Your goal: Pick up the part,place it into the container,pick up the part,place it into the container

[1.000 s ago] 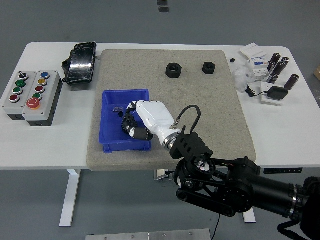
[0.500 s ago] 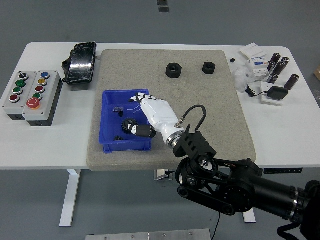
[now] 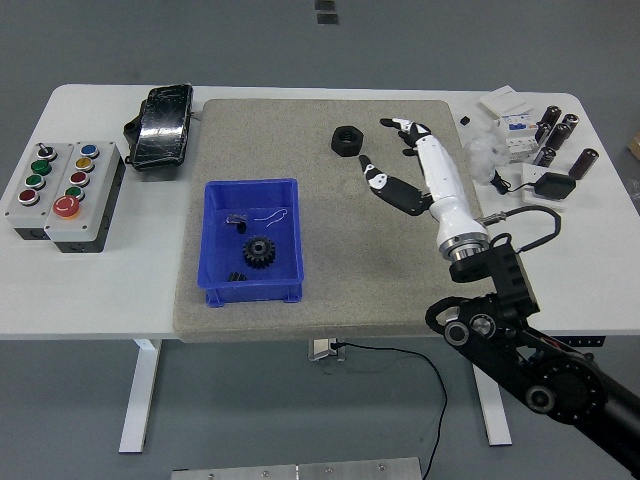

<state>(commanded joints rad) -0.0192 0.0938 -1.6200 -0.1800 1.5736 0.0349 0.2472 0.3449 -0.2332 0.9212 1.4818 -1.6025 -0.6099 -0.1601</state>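
A blue bin sits on the left part of the grey mat. Inside it lie a black gear, a small black part and a few tiny bits near the back wall. One black hex nut rests on the mat's far middle. My right hand, white with black fingertips, hovers just right of that nut with its fingers spread and nothing in them. Its fingers cover the spot where a second nut lay. My left arm is out of view.
A button box and a black pouch lie left of the mat. On the table's right end are white parts, several dark cylinders and a black adapter with a cable.
My right hand let the gear drop into the blue bin, then swung right and away to the far side of the mat. It now covers the smaller nut.
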